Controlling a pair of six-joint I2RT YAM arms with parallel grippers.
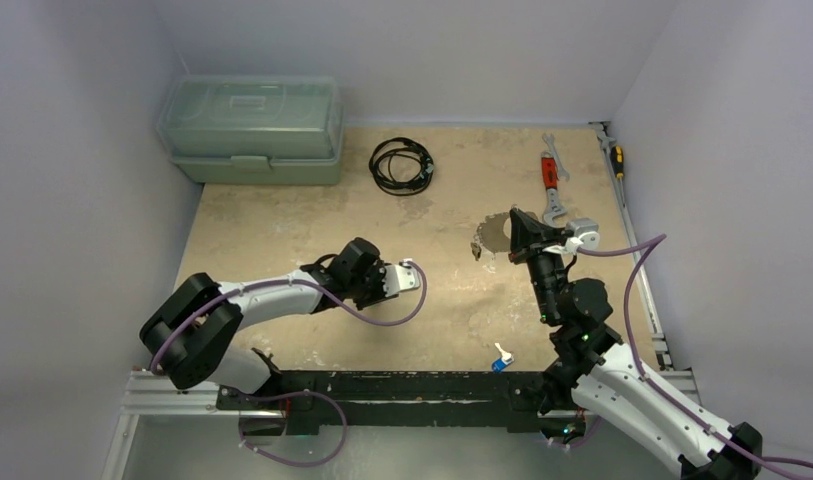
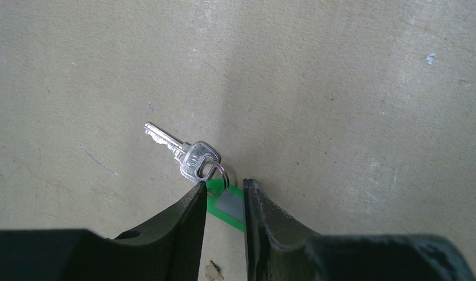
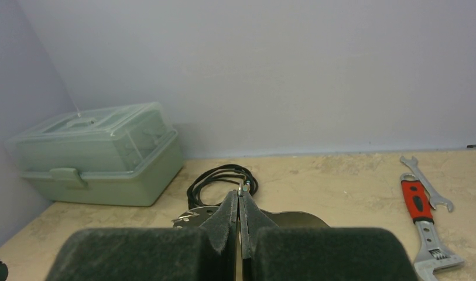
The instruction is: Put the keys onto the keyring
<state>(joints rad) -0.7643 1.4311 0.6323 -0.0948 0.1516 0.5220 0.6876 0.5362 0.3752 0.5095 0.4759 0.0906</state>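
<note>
A silver key (image 2: pixel 188 157) lies on the table, joined by a small split ring to a green tag (image 2: pixel 226 206). My left gripper (image 2: pixel 223 190) (image 1: pixel 410 278) is low over it, jaws narrow, one finger on each side of the tag. My right gripper (image 3: pixel 239 193) (image 1: pixel 517 224) is shut on the flat plate of the keyring (image 3: pixel 308 214) (image 1: pixel 494 236), holding it above the table at centre right. A few silver keys (image 3: pixel 185 218) (image 1: pixel 478 249) hang on its left side. A blue-headed key (image 1: pixel 500 359) lies near the front edge.
A green plastic toolbox (image 1: pixel 252 128) (image 3: pixel 100 155) stands at the back left. A black coiled cable (image 1: pixel 402 165) (image 3: pixel 221 178) lies at the back centre. A red-handled wrench (image 1: pixel 552 185) (image 3: pixel 423 216) and a screwdriver (image 1: pixel 615 155) lie at the back right.
</note>
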